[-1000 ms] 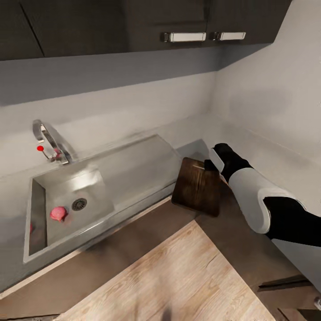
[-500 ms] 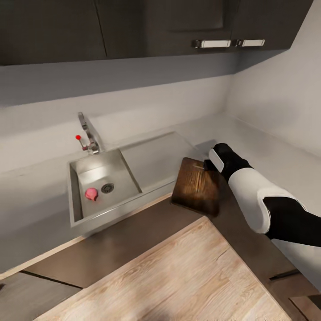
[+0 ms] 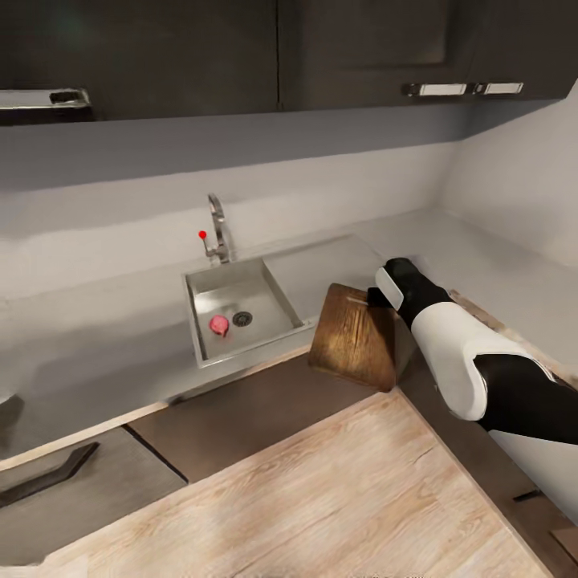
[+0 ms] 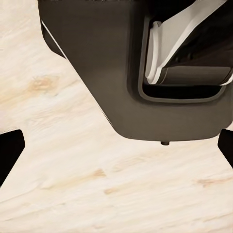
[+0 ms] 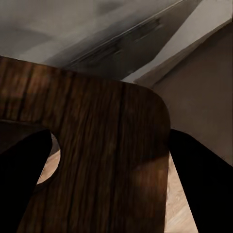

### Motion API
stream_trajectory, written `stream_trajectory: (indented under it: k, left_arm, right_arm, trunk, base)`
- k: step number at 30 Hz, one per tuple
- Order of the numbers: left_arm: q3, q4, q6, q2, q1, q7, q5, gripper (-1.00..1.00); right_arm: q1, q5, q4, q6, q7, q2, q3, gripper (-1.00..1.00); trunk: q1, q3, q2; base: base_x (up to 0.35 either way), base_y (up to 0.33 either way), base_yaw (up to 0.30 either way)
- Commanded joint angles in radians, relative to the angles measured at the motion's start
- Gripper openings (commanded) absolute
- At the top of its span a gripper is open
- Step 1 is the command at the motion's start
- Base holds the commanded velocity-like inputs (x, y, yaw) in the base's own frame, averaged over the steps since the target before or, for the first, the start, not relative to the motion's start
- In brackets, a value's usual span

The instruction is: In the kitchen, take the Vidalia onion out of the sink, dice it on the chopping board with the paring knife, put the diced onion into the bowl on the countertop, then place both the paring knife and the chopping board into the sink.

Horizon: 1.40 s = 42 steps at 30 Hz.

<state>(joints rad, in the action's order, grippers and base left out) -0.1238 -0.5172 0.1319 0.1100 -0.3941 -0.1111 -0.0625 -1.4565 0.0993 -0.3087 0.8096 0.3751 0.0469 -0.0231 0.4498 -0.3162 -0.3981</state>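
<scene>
The grey sink [image 3: 241, 352] is set in the countertop [image 3: 96, 321], with a chrome tap [image 3: 217, 229] behind it. A pink Vidalia onion [image 3: 218, 324] lies in the basin beside the drain. My right gripper [image 3: 377, 299] is shut on one end of the dark wooden chopping board [image 3: 353, 337], which hangs tilted above the counter's front edge, right of the sink. In the right wrist view the board [image 5: 97, 160] sits between the fingers of the right gripper [image 5: 109, 145]. My left gripper [image 4: 116, 145] is open over the plank floor. The paring knife is out of view, and only the bowl's edge shows at the far left of the counter.
Dark upper cabinets [image 3: 361, 48] with bar handles hang over the counter. The counter turns a corner at the right wall. A dark lower cabinet front [image 3: 48, 478] is at the lower left, and light wooden floor [image 3: 321, 498] lies in front. The robot's base [image 4: 121, 73] is beneath the left gripper.
The camera has moved: the sink has shifted right in the picture and looks smaller. My right arm with the board keeps the same place in view.
</scene>
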Motion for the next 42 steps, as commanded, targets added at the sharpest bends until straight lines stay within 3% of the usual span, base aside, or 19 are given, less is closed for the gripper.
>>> stream_trajectory:
  k: [1,42]
  left_arm:
    - [-0.008,-0.001,0.002,-0.001,0.000,-0.009,-0.007,1.00]
    - [-0.008,-0.001,0.003,-0.001,0.000,-0.009,-0.007,1.00]
  right_arm:
    - [-0.001,0.013,-0.001,0.000,0.008,0.001,-0.003,-1.00]
    - [-0.001,0.013,0.002,0.000,0.007,0.001,-0.002,-1.00]
  trunk:
    - [0.000,0.000,-0.002]
    - [0.000,0.049,-0.002]
  base:
    - [-0.229,0.233,0.200]
    - [-0.154,0.268,0.212]
